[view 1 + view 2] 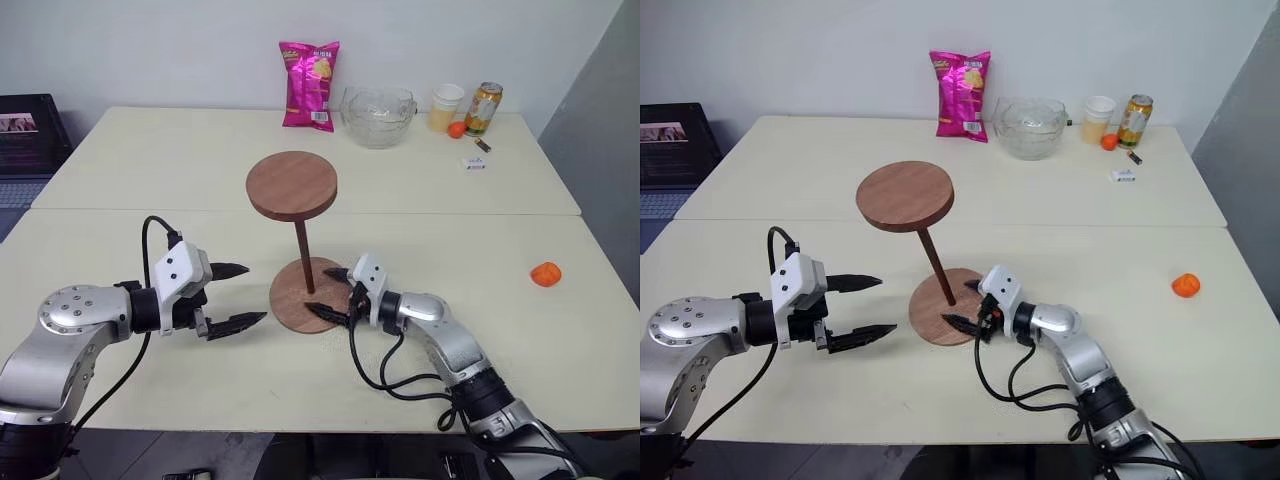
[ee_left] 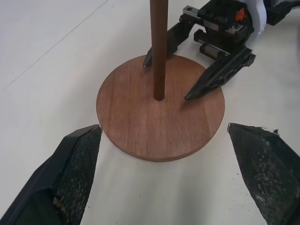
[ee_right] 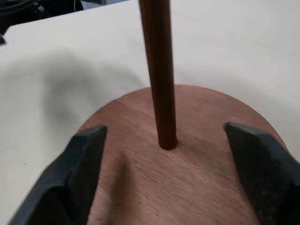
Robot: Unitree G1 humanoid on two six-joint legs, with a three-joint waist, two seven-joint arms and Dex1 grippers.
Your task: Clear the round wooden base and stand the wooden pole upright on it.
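Right gripper (image 1: 336, 294) stands wide open, straddling the upright wooden pole (image 1: 303, 256) without contact; pole seated vertically in round wooden base (image 1: 290, 303); left gripper (image 1: 236, 295) open, empty, farther off.

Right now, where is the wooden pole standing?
The wooden pole stands upright in the centre of the round wooden base, around the middle of the table's near half, between the left gripper and the right gripper.
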